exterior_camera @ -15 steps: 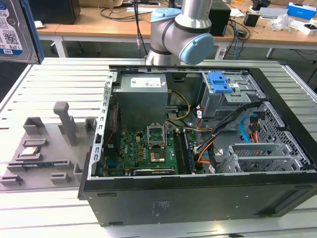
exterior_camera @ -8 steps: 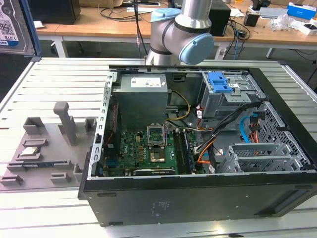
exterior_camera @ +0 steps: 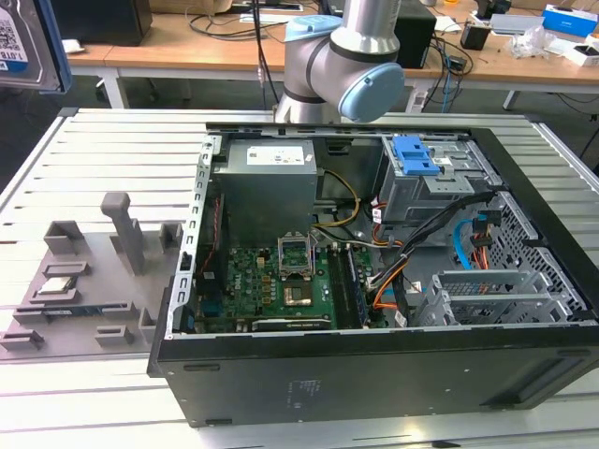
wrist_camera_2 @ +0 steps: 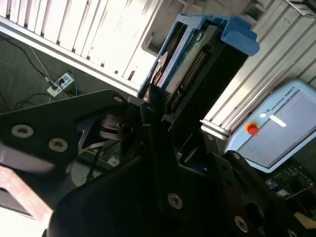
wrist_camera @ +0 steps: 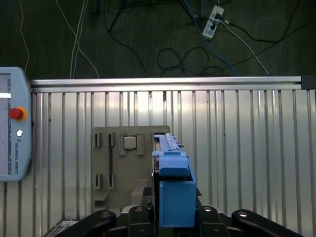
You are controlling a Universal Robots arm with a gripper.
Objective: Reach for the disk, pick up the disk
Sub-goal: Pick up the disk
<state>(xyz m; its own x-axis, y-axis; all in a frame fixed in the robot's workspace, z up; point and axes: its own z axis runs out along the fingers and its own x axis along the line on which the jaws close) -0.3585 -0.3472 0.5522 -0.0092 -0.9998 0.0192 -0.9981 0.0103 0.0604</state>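
The disk (exterior_camera: 26,42) is a silver drive with a white-and-blue label and a blue frame, hanging high at the exterior view's upper left, well above the table. In the first wrist view the disk (wrist_camera: 173,185) stands edge-on with its blue frame toward the camera, and my gripper (wrist_camera: 173,219) is shut on it from both sides. In the second wrist view the disk (wrist_camera_2: 197,64) sticks out from between the black fingers (wrist_camera_2: 154,111) of the gripper (wrist_camera_2: 178,123), with its connector edge showing.
An open computer case (exterior_camera: 374,374) fills the table's middle and right, with a blue latch piece (exterior_camera: 416,154) on its drive cage. A grey fixture block (exterior_camera: 84,281) lies below the disk, holding a small silvery chip (wrist_camera: 130,142). A teach pendant (wrist_camera: 12,123) rests on the slatted table (wrist_camera: 237,148).
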